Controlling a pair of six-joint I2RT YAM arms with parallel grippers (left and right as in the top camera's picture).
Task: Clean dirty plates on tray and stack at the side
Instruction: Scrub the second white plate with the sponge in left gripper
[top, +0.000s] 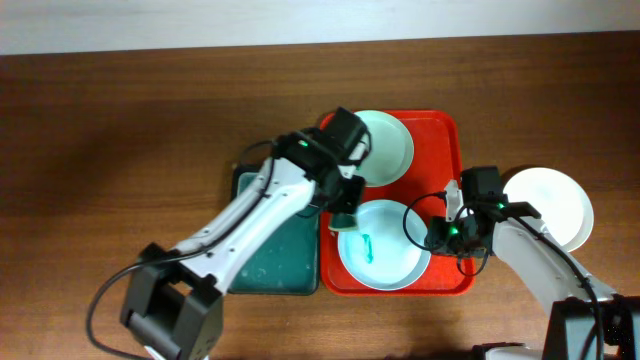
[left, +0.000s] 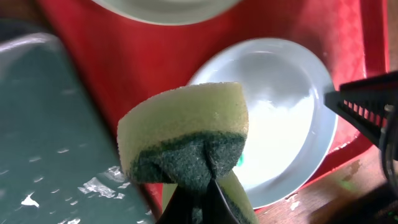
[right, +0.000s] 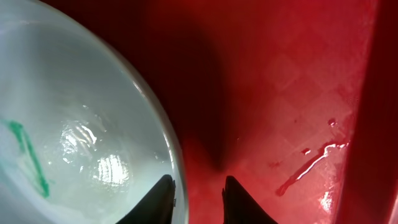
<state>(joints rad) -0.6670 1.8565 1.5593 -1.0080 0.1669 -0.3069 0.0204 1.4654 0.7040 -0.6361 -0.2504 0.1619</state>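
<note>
Left gripper (left: 200, 198), clenched on a folded sponge (left: 186, 134), hangs over the left edge of the smeared plate (top: 385, 262), which lies at the robot-side end of the tray (top: 445, 130). Right gripper (right: 199, 200), fingers parted and grasping nothing, straddles that plate's right rim: one finger (right: 163, 199) is over the plate, the other over bare tray. A second plate (top: 388, 145) lies at the tray's far end. A third plate (top: 552, 205) rests on the table (top: 120, 120), just right of the tray. The basin (top: 272, 262) adjoins the tray on the left.

Step in hand, as judged: scrubbing the teal smear (right: 28, 155) near the plate's middle. To do it well, the right fingers should first close on the rim to pin the plate. The sponge should then come down flat on the smear and work in short strokes under light pressure, since the wet plate and tray look slippery.
</note>
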